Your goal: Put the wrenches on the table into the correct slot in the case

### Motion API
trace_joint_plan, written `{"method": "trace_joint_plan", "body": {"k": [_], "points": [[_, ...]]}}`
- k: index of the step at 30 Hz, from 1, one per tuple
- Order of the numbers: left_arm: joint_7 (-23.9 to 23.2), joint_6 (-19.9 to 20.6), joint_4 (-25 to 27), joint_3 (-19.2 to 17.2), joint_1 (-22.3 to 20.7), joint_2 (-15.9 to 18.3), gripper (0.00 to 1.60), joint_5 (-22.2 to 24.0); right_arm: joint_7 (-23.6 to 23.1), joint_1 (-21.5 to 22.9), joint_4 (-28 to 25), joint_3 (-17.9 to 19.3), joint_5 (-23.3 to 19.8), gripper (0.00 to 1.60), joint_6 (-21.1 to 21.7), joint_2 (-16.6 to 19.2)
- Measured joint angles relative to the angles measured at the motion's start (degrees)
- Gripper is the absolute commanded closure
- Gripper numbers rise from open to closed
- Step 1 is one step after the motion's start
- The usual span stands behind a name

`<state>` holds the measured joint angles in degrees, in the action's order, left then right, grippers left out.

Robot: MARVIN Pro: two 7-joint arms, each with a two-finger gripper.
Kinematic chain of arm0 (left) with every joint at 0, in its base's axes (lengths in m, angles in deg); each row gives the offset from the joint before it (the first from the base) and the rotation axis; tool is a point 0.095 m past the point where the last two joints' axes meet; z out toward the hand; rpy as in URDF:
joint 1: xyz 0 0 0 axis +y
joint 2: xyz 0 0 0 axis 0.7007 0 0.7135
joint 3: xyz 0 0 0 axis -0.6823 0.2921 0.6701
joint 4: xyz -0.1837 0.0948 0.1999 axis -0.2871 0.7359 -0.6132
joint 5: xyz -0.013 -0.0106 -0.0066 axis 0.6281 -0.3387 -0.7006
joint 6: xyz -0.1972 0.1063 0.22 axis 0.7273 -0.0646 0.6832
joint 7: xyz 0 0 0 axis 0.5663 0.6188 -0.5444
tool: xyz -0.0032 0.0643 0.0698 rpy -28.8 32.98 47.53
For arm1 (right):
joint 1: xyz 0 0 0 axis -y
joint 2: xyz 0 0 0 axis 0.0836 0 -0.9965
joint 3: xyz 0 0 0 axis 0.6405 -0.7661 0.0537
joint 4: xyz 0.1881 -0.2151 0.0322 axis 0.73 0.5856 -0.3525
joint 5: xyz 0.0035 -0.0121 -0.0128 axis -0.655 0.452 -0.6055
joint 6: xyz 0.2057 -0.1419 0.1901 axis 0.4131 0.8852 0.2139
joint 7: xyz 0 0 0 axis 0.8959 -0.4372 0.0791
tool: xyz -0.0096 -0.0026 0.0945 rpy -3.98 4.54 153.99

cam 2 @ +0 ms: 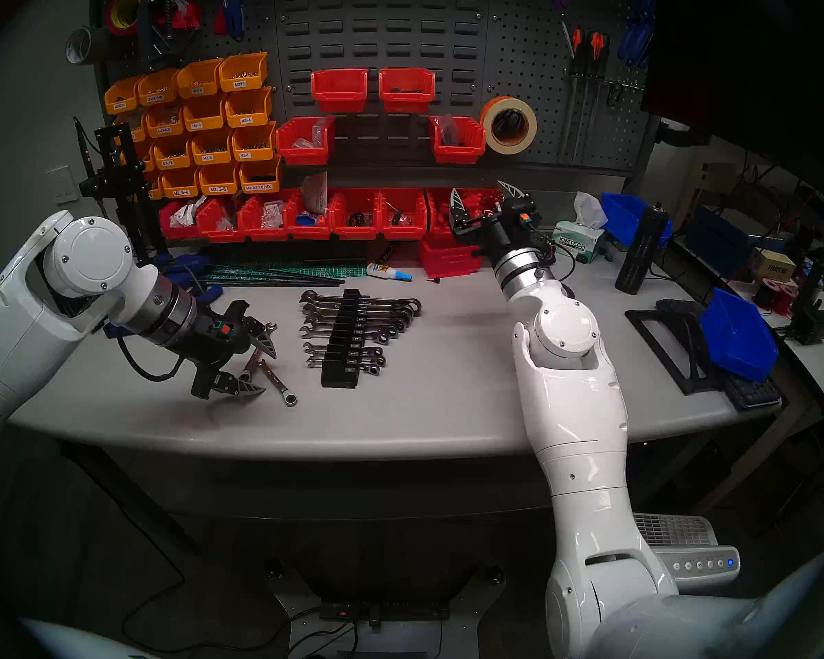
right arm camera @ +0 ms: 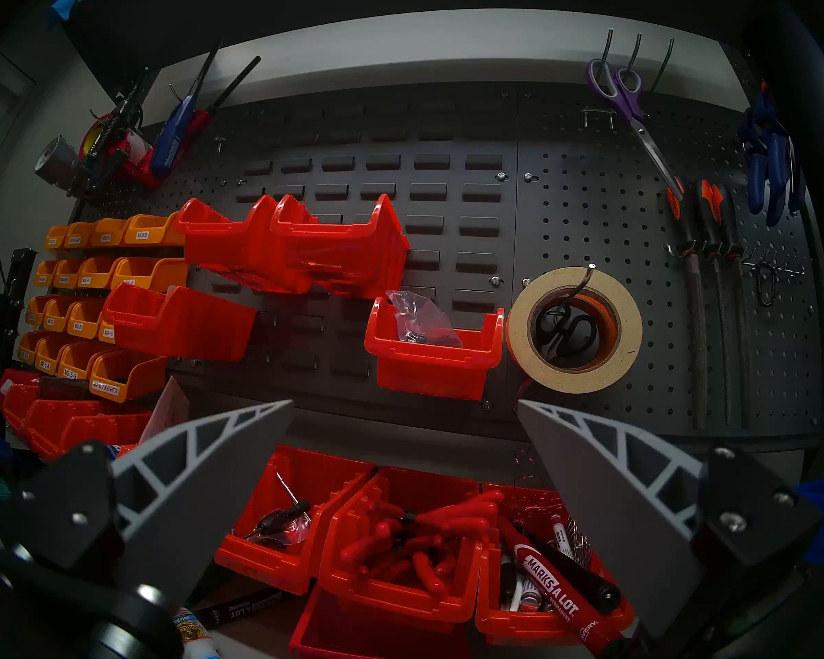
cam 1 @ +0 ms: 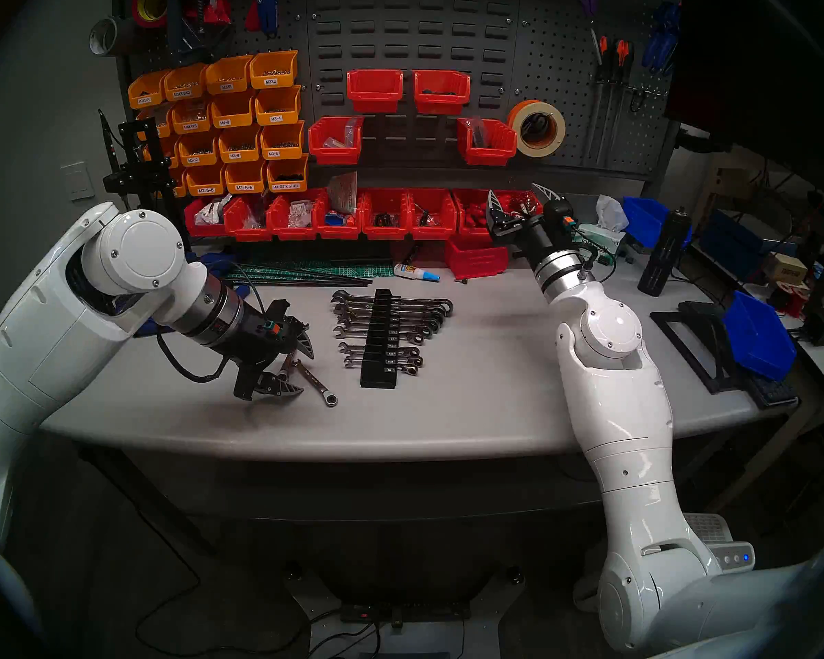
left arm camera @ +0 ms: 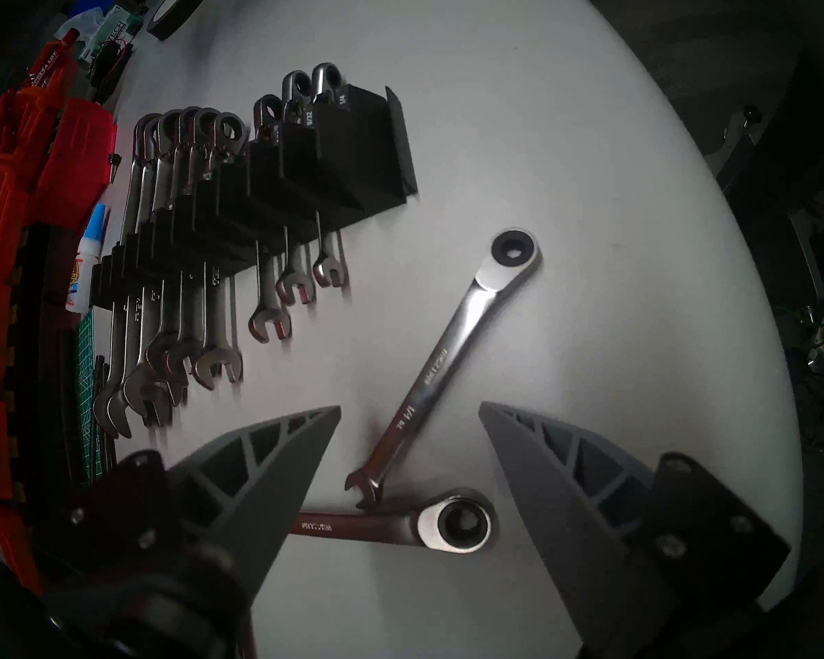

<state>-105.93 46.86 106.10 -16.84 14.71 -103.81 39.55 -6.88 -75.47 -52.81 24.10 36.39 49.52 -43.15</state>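
Observation:
Two loose chrome wrenches lie on the grey table (cam 1: 472, 396), left of the case. The shorter wrench (left arm camera: 448, 358) lies slanted, its open jaw touching the longer wrench (left arm camera: 391, 527), which is partly hidden behind one finger. My left gripper (left arm camera: 410, 408) hangs low over them, open, one finger on each side and neither touching. In the head view the same wrenches (cam 1: 317, 384) show by the left gripper (cam 1: 305, 370). The black stepped case (cam 1: 379, 339) holds several wrenches. My right gripper (cam 1: 514, 189) is raised before the red bins, open and empty.
A glue bottle (cam 1: 415, 273) and a green cutting mat lie behind the case. Red bins (cam 1: 386, 216) line the back. A black bottle (cam 1: 664, 254), a tissue box (cam 2: 579, 244) and a blue bin (cam 1: 759, 334) on a black stand sit to the right.

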Motion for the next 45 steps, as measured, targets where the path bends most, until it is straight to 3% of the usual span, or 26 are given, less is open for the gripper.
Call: {"method": "trace_joint_plan", "body": {"k": [2,4,5,8,9,12,13,14,20,27,45], "points": [[-0.39,0.21,0.14,0.26,-0.34,-0.26,0.42,-0.49,0.0,0.0,0.0,0.0,0.0,0.0,0.0,0.0],[-0.83,0.42,0.34,0.55,-0.72,-0.55,0.74,-1.09,0.0,0.0,0.0,0.0,0.0,0.0,0.0,0.0],[-1.02,0.5,0.38,0.68,-0.87,-0.65,0.81,-1.28,0.0,0.0,0.0,0.0,0.0,0.0,0.0,0.0],[-1.7,0.82,0.55,1.35,-1.27,-1.11,0.73,-2.05,0.0,0.0,0.0,-0.01,0.0,0.0,0.0,0.0],[-1.9,0.92,0.65,1.63,-1.38,-1.31,0.82,-2.38,0.0,0.0,0.0,-0.01,0.0,0.0,0.0,0.0],[-2.37,1.19,0.81,2.15,-1.7,-1.77,0.8,-3.09,0.0,0.0,0.0,-0.01,-0.01,0.0,0.0,0.01],[-2.49,1.25,0.86,2.27,-1.8,-1.87,0.68,-3.31,0.0,0.0,0.0,-0.01,-0.01,0.0,0.0,0.01],[-2.69,1.35,0.96,2.44,-1.98,-2.02,0.67,-3.66,0.0,0.0,0.0,-0.01,-0.01,0.0,0.0,0.01],[-3.23,1.76,1.18,2.86,-2.57,-2.59,0.7,-5.0,0.0,0.0,0.0,-0.01,-0.01,0.0,0.0,0.01],[-3.76,1.92,1.27,3.01,-2.79,-3.11,0.93,-5.98,0.01,0.0,0.0,-0.02,-0.01,0.0,0.0,0.01],[-3.58,2.55,1.29,2.86,-2.43,-3.56,1.27,-6.06,0.02,0.0,0.0,-0.03,-0.01,0.0,0.0,0.02]]}}
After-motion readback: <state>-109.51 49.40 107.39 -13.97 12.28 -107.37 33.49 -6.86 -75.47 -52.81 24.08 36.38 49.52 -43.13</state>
